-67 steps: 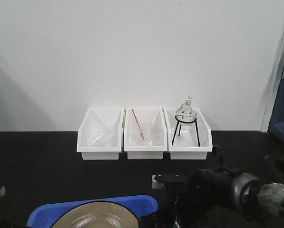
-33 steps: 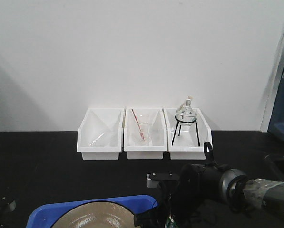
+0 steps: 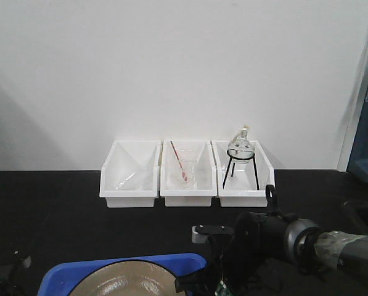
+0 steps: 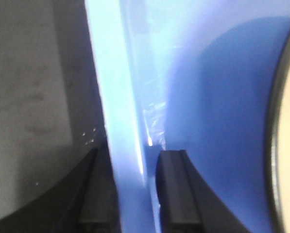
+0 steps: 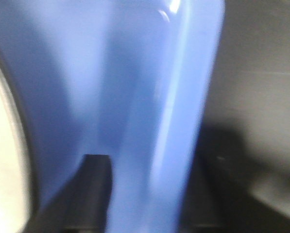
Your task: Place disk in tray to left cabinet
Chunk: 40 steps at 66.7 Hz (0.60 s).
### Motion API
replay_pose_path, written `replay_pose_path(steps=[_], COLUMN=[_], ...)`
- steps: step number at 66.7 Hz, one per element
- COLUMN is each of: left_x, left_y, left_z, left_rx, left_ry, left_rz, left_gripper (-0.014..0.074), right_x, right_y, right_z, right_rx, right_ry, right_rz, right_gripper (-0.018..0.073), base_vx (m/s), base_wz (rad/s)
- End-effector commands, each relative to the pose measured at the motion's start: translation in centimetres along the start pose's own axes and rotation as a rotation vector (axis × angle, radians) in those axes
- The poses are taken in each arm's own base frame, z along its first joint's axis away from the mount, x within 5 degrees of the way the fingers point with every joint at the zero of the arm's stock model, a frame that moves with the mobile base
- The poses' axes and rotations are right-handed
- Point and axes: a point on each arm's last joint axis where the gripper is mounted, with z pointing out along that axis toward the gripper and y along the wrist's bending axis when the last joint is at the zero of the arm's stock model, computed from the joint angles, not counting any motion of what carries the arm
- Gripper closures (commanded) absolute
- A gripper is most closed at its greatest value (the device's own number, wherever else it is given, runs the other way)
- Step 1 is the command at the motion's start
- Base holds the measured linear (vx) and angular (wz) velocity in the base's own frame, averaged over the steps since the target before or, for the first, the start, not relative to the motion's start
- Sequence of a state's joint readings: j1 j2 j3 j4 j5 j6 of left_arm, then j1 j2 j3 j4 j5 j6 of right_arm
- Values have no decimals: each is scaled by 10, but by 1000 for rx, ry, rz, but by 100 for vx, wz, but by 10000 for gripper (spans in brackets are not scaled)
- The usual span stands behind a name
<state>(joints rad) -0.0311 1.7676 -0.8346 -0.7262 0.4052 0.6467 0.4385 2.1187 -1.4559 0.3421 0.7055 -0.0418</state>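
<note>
black worktop (image 3: 60, 209) under a white wall (image 3: 171, 61), white bins (image 3: 187, 179) at the back. the disk (image 3: 128, 285) lies in the blue tray (image 3: 193, 262) at the near edge. my left pincer (image 4: 135, 194) is nipped on the tray's rim, a finger each side. my right pincer (image 5: 145, 194) shows one finger inside the rim; its grip i cannot tell. best lift both ends level and slow, or the glossy disk slides.

The bright blue rectangular plastic tray (image 3: 60, 277) is smooth and glossy. The round tan black-rimmed disk (image 3: 131, 285) shines like glaze. The white plastic bins (image 3: 129, 179) look smooth, the clear glass flask (image 3: 240, 147) glints, and the black tabletop (image 3: 54, 216) is matt.
</note>
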Motion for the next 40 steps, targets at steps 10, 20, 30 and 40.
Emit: replay_pose_path(steps=[10, 20, 30, 40], left_x=[-1, -15, -28, -40], left_y=[-18, -28, -37, -43], left_z=[-1, -10, -20, -30], left_rx=[107, 190, 250, 289], left_ry=[59, 92, 125, 145], left_rz=[-32, -29, -94, -153], left_gripper=[486, 605, 601, 598], right_x=[-2, -1, 0, -3], right_y=[13, 17, 19, 22], right_z=[-18, -19, -25, -41], right_rx=[-84, -132, -152, -181], right_ry=[9, 27, 37, 5], right_rz=[70, 120, 129, 146], right_gripper=[562, 571, 568, 566], base_vx=[0, 0, 0, 0], base_wz=[0, 0, 0, 0])
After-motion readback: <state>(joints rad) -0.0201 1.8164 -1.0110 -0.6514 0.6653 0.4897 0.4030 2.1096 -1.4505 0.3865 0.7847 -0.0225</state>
